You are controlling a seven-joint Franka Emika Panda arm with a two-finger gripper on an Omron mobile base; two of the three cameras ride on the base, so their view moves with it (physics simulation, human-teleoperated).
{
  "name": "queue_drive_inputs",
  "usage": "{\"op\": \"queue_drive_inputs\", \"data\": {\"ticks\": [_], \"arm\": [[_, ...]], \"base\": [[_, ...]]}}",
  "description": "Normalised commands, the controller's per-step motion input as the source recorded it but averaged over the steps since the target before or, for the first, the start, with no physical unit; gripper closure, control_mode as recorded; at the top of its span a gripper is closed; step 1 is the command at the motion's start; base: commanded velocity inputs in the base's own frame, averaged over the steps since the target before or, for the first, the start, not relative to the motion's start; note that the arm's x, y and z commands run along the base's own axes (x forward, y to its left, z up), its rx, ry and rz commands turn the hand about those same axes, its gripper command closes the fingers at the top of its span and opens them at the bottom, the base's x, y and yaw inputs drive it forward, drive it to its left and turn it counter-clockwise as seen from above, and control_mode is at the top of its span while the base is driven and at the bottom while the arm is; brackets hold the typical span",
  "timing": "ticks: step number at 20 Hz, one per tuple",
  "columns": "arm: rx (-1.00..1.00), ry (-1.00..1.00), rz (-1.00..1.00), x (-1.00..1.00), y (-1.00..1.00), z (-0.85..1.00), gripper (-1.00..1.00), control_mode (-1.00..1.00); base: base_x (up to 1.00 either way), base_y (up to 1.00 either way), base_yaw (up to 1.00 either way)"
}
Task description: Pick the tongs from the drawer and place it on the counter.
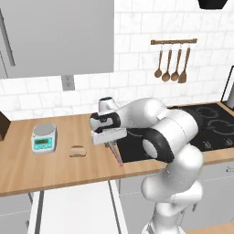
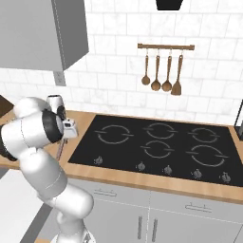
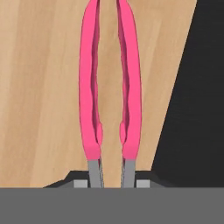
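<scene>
Got the tongs (image 3: 110,87) pinched in my gripper (image 1: 109,144) by the grey end, pink tips pointing down at the counter (image 1: 55,169) beside the cooktop (image 1: 201,123).

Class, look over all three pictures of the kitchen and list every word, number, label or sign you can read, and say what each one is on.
No text can be read.
Kitchen scale: its teal display panel shows small dark marks, too blurred to read.
Cooktop: white burner rings and front knobs, with no legible signs.
Tongs in the claw: plain pink, no label.
</scene>
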Motion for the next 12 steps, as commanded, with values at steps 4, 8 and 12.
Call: {"op": "queue_drive_inputs", "data": {"ticks": [4, 8, 12], "arm": [[-0.03, 0.01, 0.0, 0.66, 0.03, -0.42, 1.0, -1.0], [-0.03, 0.0, 0.0, 0.18, 0.02, -0.76, 1.0, -1.0], [-0.01, 0.0, 0.0, 0.28, 0.06, -0.53, -1.0, -1.0]], "base": [[0.0, 0.0, 0.0], [0.0, 0.0, 0.0], [0.0, 0.0, 0.0]]}}
